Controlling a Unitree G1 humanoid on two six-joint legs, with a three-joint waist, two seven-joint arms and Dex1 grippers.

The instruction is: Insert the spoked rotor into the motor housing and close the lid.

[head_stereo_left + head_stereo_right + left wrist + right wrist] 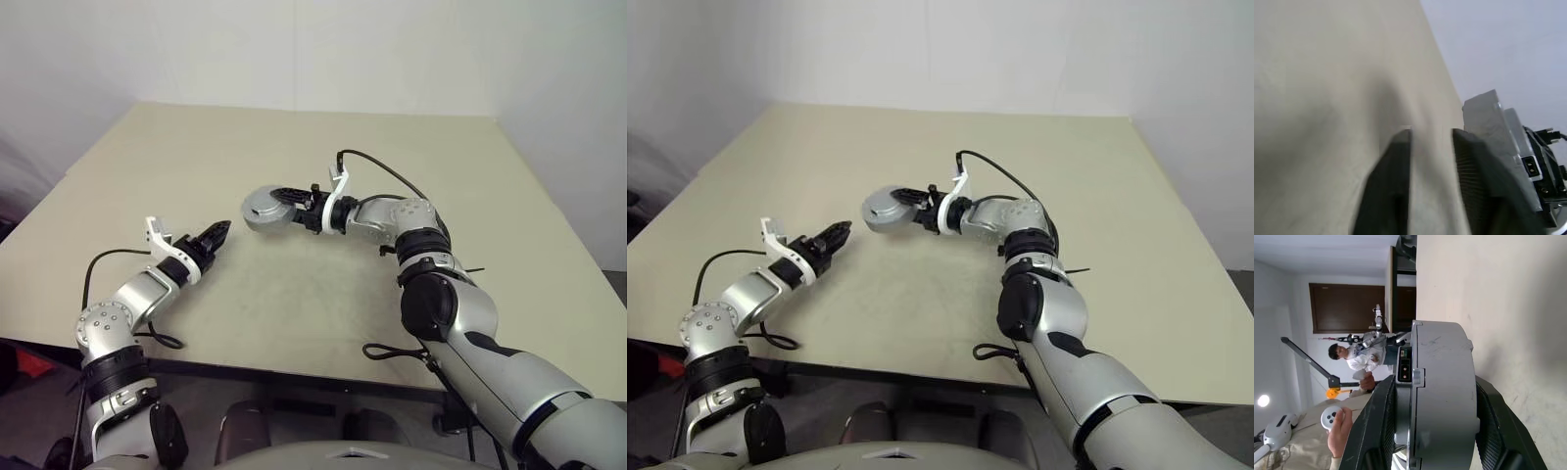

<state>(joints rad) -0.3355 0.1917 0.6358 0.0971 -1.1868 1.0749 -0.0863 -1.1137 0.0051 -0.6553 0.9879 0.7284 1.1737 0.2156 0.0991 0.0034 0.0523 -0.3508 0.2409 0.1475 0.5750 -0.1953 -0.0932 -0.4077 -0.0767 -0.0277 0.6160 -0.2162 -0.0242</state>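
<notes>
My right gripper [280, 208] is shut on the round grey motor housing [261, 211] and holds it above the middle of the tan table. In the right wrist view the housing [1442, 396] shows edge-on between both black fingers [1378, 426], with a seam around its side. Its flat grey top face looks like the lid [880, 206], sitting on the housing. The spoked rotor is hidden. My left gripper [223, 232] hovers to the left of the housing, apart from it, pointing toward it. It is open and empty, with a gap between its fingers [1396, 181].
The tan table [294, 294] runs wide around both arms, its front edge close to me. A black cable [392, 352] loops at that front edge. In the right wrist view a person [1359, 360] sits far off, and a hand [1339, 431] holds a white controller.
</notes>
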